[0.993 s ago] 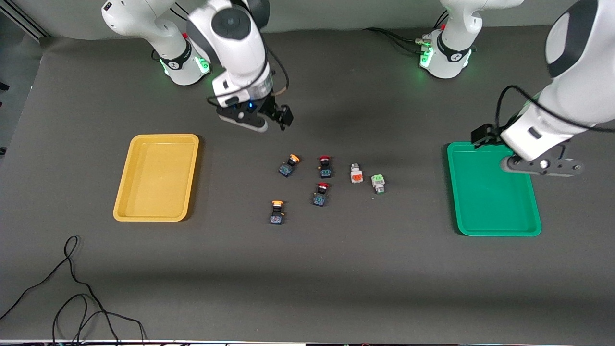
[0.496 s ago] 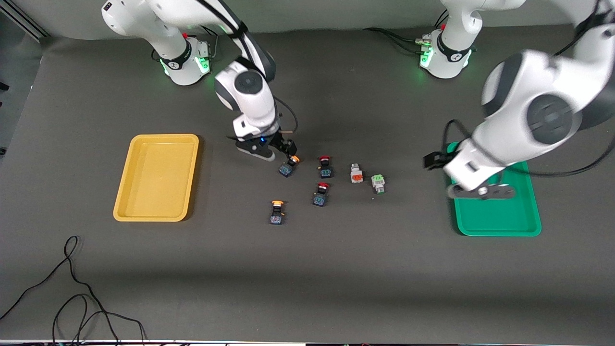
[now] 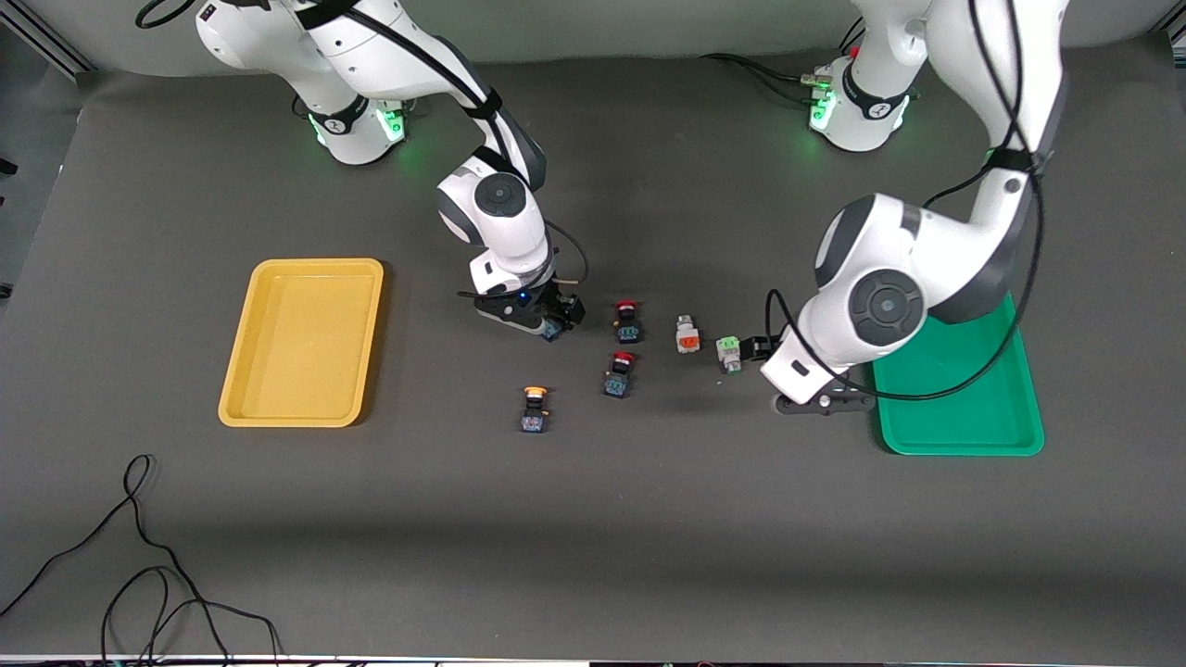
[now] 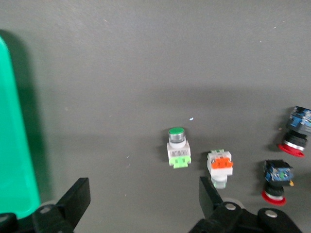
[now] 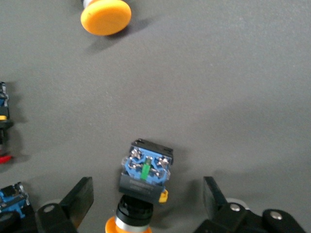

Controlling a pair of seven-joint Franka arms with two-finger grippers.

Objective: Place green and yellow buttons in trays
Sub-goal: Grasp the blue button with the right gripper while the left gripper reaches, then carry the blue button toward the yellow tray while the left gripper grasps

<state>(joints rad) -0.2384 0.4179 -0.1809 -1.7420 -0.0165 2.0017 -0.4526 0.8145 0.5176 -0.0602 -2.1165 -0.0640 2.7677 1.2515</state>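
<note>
From the front camera, the right gripper [image 3: 553, 324] sits low over the yellow-capped button [image 3: 554, 328] in the middle of the table, which it mostly covers, so only a blue corner of the body shows under it. A second yellow-capped button [image 3: 534, 409] lies apart from that gripper, nearer the camera. The yellow tray [image 3: 303, 342] lies well off toward the right arm's end. Two red-capped buttons [image 3: 622, 347] sit just beside the right gripper, toward the left arm's end. The left gripper [image 3: 755, 349] hangs well above the table beside the green button [image 3: 729, 353], with the green tray [image 3: 964, 394] next to it and partly under the left arm. An orange-and-white button [image 3: 687, 335] lies between the green button and the red pair.

In the left wrist view, the left gripper's fingers [image 4: 77, 198] stand wide apart and hold nothing. The green button [image 4: 178, 147] lies on the mat ahead of them, clear of both. The orange-and-white button [image 4: 219, 167] lies just beside it, near one finger. The green tray's edge [image 4: 14, 145] runs along one side.

In the right wrist view, the right gripper's fingers [image 5: 80, 199] are spread wide, gripping nothing. The yellow-capped button [image 5: 144, 182] lies on its side between them, touching neither. The other yellow cap [image 5: 106, 16] lies farther ahead.
</note>
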